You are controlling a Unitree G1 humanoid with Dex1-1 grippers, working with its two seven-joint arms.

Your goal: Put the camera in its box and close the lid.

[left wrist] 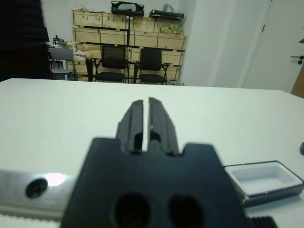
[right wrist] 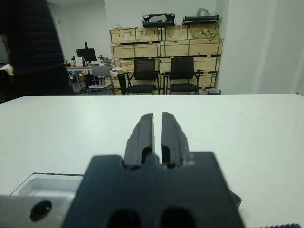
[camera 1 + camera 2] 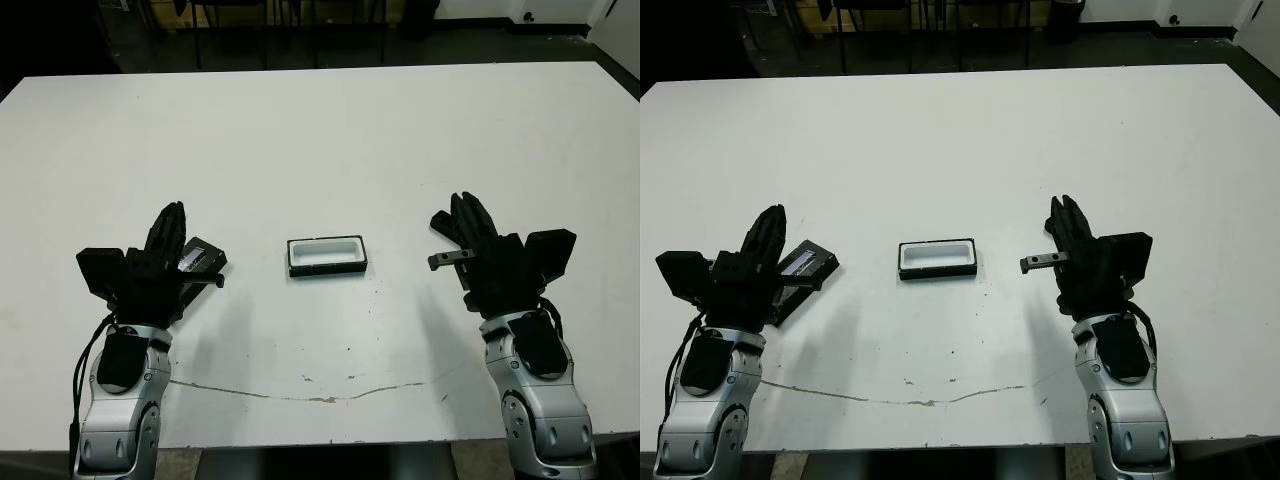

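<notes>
The box (image 3: 326,255) lies open in the middle of the table, black outside with a white lining and nothing in it; it also shows in the wrist views (image 1: 263,180) (image 2: 47,185). The lid (image 3: 203,257), flat and black with a shiny print, lies to the box's left, partly under my left hand. My left gripper (image 3: 173,212) is shut and holds nothing, fingers (image 1: 135,118) pointing across the table. Right of the box, my right gripper (image 3: 458,208) is shut too and holds nothing. The camera does not clearly show. A dark edge (image 2: 232,198) peeks out beside the right gripper's body.
A thin cracked line (image 3: 330,395) runs across the white table (image 3: 320,140) near its front edge. Beyond the far edge are black chairs (image 2: 142,76), shelves of wooden crates (image 1: 118,33) and a person in dark clothing (image 2: 28,47).
</notes>
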